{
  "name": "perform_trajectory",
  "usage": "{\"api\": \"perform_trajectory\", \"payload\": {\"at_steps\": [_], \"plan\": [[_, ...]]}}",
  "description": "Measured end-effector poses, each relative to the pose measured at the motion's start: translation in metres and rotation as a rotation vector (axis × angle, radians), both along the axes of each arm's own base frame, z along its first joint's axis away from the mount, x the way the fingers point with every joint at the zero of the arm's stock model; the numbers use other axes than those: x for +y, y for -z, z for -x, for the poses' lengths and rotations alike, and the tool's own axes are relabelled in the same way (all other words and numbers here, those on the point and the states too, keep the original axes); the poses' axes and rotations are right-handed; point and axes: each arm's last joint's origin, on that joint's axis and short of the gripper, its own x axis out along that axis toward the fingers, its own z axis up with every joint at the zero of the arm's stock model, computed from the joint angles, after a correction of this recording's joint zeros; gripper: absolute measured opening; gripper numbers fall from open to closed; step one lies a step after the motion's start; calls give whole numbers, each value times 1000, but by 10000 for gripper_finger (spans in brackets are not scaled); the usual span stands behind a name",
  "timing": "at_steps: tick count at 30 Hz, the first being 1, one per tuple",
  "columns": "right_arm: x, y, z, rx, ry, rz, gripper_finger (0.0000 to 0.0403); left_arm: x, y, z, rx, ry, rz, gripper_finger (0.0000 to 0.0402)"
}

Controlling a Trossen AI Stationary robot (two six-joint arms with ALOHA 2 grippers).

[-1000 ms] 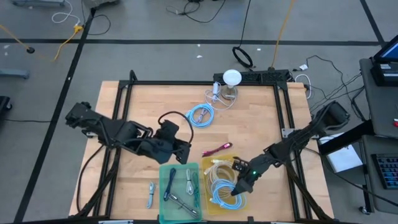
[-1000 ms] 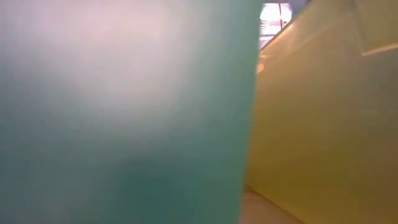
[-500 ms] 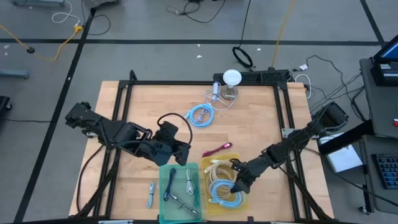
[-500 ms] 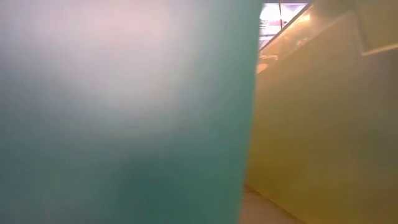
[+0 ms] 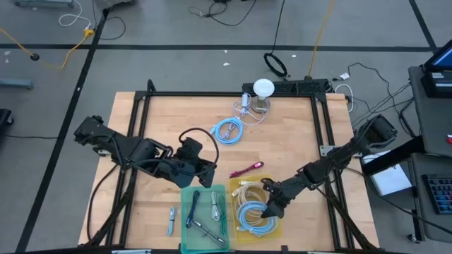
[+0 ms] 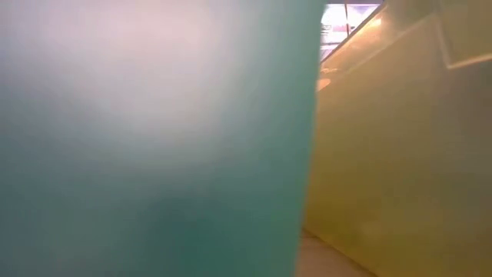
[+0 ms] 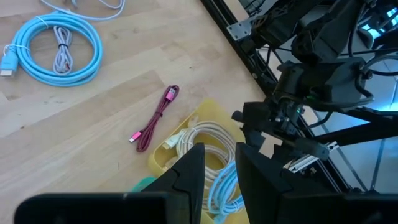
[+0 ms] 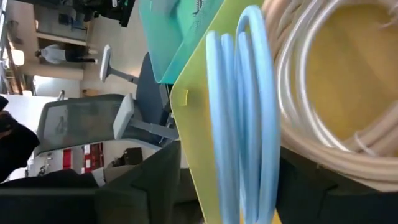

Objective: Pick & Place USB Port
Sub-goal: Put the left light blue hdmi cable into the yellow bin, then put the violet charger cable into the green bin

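Observation:
The yellow tray [image 5: 248,185] near the table's front edge holds a white cable coil [image 5: 247,192] and a light blue cable coil [image 5: 254,220]. My right gripper [image 5: 269,209] hangs open over the blue coil [image 8: 242,112], whose strands pass between its fingers. My left gripper [image 5: 206,174] waits at the far edge of the green tray [image 5: 205,215], slightly open with nothing between its fingers [image 7: 221,180]. On the bare wood lie a magenta cable [image 5: 246,169] and a second blue coil [image 5: 227,130]. My right gripper points down into the yellow tray with a finger [image 8: 149,186] on either side of the blue coil's strands [image 8: 249,155]. The coil lies in the tray beside the white coil [image 8: 323,81]. I cannot tell whether a finger touches the strands.
The green tray holds dark cables [image 5: 214,210]; a small grey cable [image 5: 171,220] lies to its left. A white lamp [image 5: 263,88] and a white cable [image 5: 247,107] stand at the far edge. The tray walls [image 6: 154,138] fill the low view. A black frame [image 5: 321,127] borders the table.
My right gripper has spread its fingers and drawn back slightly toward the far edge over the yellow tray. The blue coil lies in the tray below it.

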Motion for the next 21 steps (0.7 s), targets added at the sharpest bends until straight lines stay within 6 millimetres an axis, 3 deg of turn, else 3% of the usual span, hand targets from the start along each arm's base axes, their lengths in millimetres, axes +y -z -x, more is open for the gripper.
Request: {"api": "perform_trajectory", "payload": {"at_steps": [5, 13, 17, 21], "plan": [[-12, -6, 2, 16, 24, 39, 240, 0, 0, 0, 6, 12, -13, 92], [-41, -34, 8, -54, 119, 54, 258, 5, 4, 2, 58, 11, -44, 92], [-57, -52, 12, -128, 177, 33, 258, 14, 9, 6, 143, -27, -64, 92], [-70, -78, 17, -281, 259, -18, 258, 36, 17, 13, 304, -86, -108, 93]]}}
